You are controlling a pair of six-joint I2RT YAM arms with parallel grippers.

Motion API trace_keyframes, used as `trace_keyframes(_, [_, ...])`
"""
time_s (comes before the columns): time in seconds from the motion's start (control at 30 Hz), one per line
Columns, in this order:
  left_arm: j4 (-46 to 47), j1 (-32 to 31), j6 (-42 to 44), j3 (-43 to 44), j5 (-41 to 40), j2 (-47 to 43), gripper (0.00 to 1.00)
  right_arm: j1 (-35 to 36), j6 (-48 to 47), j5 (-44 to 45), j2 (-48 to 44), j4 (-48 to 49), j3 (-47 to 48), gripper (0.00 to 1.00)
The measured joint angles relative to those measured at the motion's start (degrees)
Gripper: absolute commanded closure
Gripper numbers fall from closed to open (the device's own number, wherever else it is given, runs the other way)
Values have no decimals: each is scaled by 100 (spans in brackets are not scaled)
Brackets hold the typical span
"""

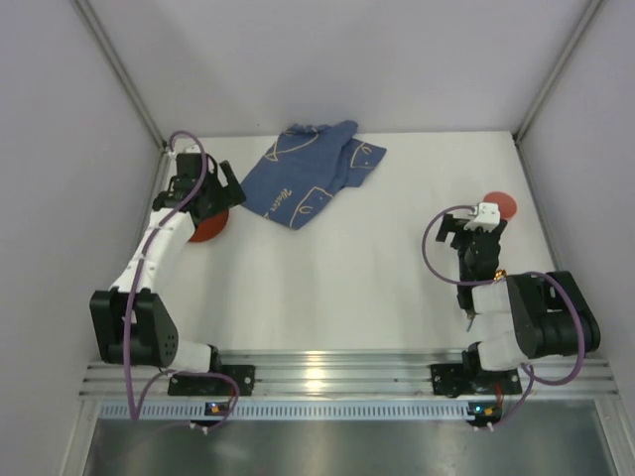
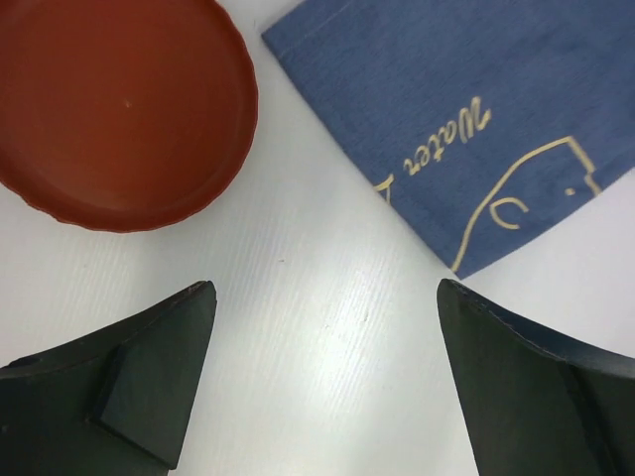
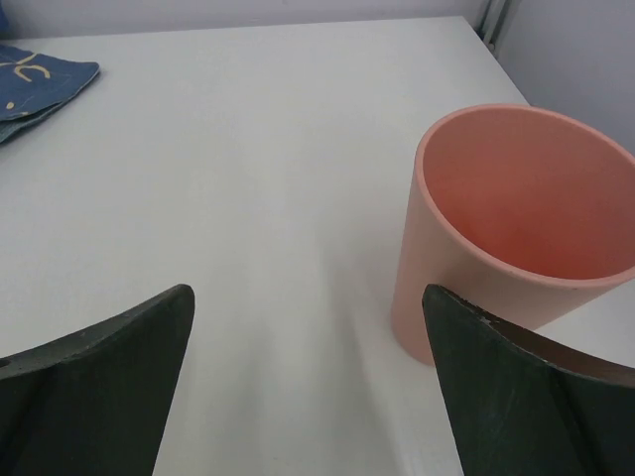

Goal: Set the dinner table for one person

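The dinner table (image 1: 367,278) is a plain white tabletop. A dark red scalloped plate (image 1: 206,228) lies at its far left; it also shows in the left wrist view (image 2: 119,109). A crumpled blue cloth mat (image 1: 313,174) with pale line drawings lies at the back middle, and its corner shows in the left wrist view (image 2: 466,109). A pink cup (image 1: 499,205) stands upright at the right and shows empty in the right wrist view (image 3: 516,218). My left gripper (image 1: 220,196) (image 2: 327,297) is open and empty, over bare table between plate and mat. My right gripper (image 1: 478,228) (image 3: 308,297) is open and empty, just left of the cup.
Grey walls close in the table on the left, back and right. A ribbed aluminium rail (image 1: 327,375) runs along the near edge where both arm bases are bolted. The mat's far corner shows in the right wrist view (image 3: 40,84).
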Motion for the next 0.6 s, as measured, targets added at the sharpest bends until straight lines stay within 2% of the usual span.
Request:
trace_keyframes(0.13, [-39,2,-70,44,-28,-555,1,4,-2,81,-11,-33,2,0])
trace_keyframes(0.23, [-107,2,-94,72,7,-586,1,33,98,522,-225,-992,350,0])
trace_keyframes(0.4, [-144,-33,-223,33,219,-533,1,59,595,691,-791,-2796,1681,0])
trace_keyframes(0.6, [-173,-501,-387,302,195,232,2,590,1508,0,-1189,-5062,3842,0])
